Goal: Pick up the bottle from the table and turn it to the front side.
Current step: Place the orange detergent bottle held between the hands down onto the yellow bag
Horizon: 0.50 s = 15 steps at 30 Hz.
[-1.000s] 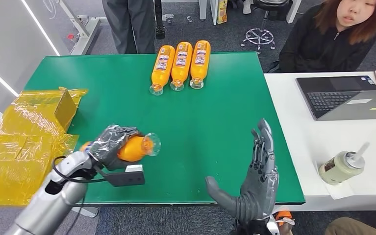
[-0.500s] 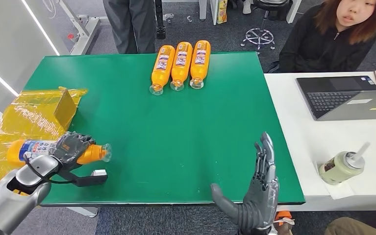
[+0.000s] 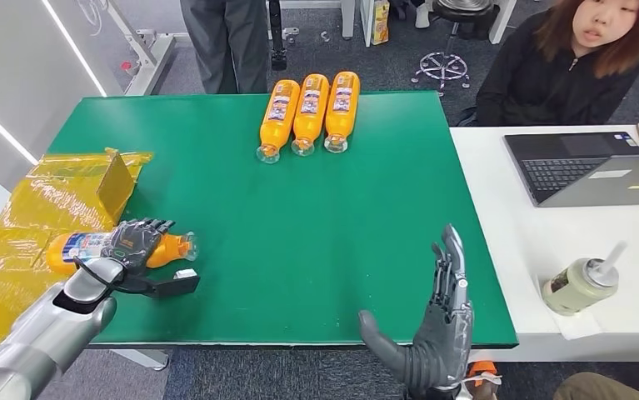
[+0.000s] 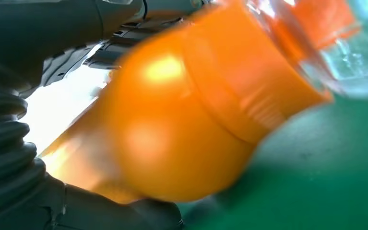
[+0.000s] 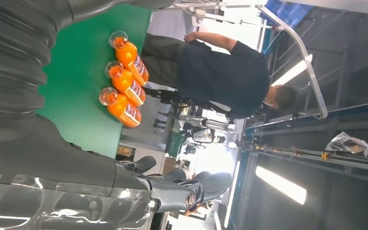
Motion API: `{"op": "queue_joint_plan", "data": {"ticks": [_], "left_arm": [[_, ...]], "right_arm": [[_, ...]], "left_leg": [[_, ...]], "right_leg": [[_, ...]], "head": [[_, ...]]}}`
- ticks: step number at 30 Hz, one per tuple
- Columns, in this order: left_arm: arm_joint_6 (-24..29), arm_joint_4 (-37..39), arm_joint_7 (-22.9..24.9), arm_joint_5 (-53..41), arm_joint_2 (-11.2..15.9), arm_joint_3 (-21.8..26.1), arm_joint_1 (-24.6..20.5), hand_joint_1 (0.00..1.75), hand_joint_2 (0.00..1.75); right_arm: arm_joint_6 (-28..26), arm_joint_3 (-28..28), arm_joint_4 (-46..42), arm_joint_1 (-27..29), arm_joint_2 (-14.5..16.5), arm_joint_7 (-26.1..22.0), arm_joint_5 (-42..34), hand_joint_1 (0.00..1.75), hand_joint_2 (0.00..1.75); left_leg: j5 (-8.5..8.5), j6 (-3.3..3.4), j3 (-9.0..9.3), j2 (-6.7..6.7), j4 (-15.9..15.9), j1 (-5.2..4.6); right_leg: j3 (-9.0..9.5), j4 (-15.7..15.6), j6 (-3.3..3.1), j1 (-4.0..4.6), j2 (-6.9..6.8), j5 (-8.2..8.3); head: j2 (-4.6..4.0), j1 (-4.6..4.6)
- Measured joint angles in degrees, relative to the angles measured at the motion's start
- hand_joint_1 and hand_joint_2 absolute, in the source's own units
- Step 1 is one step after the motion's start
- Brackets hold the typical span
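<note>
Counter (image 3: 316,242) is flat green. Held bottle (image 3: 91,248) at near left: orange w/ a white-and-blue label, clear at the mouth end. Left hand (image 3: 135,242) dark grey, arm silver. Right hand (image 3: 436,329) dark grey too. Three far bottles (image 3: 307,112): orange, pale labels w/ blue and red print. Crinkly wrap (image 3: 41,225) at left is shiny yellow. Side table (image 3: 566,242) at right is white; laptop (image 3: 591,167) dark grey.

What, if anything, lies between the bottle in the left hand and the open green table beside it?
Nothing visible does. The left hand grips the bottle at the table's left edge, partly over the yellow wrapping; the green surface beside it is bare.
</note>
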Motion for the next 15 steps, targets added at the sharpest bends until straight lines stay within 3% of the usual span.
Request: {"op": "queue_joint_plan", "data": {"ticks": [8, 15], "left_arm": [[-0.8, 2.9, 0.4, -0.1, -0.9, 0.0, -1.6, 0.0, 1.75], [0.1, 3.1, -1.4, 0.4, 0.7, 0.1, -2.0, 0.0, 1.75]], "right_arm": [[-0.7, 0.1, 1.3, -0.2, -0.4, -0.9, -2.0, 0.0, 1.75], [-5.4, 1.5, 3.9, -0.7, -2.4, -2.1, -6.2, 0.0, 1.75]], "left_leg": [[0.14, -0.2, 0.12, 0.0, 0.0, 0.04], [0.23, -0.35, 0.11, 0.12, -0.1, 0.1]], "right_leg": [[0.03, 0.2, -0.16, 0.02, 0.01, 0.1], [-0.1, 0.2, -0.33, 0.07, 0.18, 0.19]], "head": [[0.0, 0.0], [0.0, 0.01]]}}
